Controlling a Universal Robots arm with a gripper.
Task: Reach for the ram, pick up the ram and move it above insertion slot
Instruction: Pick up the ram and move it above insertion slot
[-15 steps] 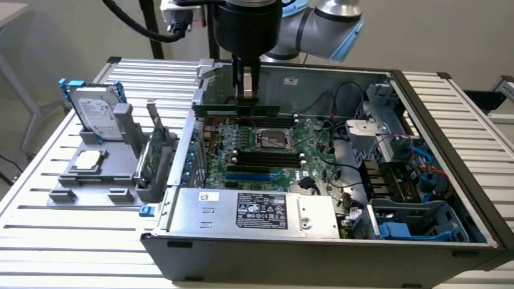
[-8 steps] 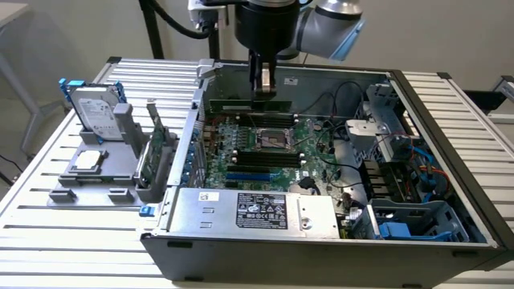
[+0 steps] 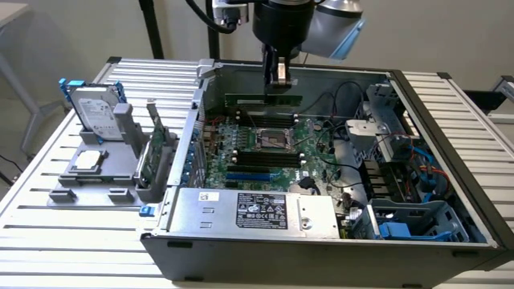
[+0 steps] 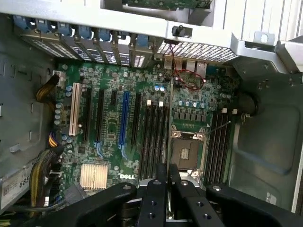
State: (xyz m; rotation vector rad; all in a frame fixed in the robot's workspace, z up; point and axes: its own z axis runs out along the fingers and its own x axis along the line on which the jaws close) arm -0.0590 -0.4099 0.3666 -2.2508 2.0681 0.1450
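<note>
The ram (image 3: 253, 98), a thin green stick, hangs level and on edge inside the open computer case (image 3: 321, 248), above the far part of the motherboard. My gripper (image 3: 277, 84) comes straight down from above and is shut on the stick near one end. Black memory slots lie below it at the back (image 3: 265, 114) and in front of the CPU socket (image 3: 265, 158). In the wrist view my gripper (image 4: 168, 176) has its dark fingers (image 4: 176, 177) pressed close together over the board, between one bank of long black slots (image 4: 154, 137) and the CPU socket (image 4: 187, 152); another bank (image 4: 218, 142) lies beyond the socket.
A grey holder (image 3: 88, 180) on the exterior view's left carries a silver hard drive (image 3: 96, 114) with blue rails and an upright expansion card (image 3: 153, 150). The power supply (image 3: 257, 211) fills the case's near side. Cables and a drive cage (image 3: 410, 220) crowd its right side.
</note>
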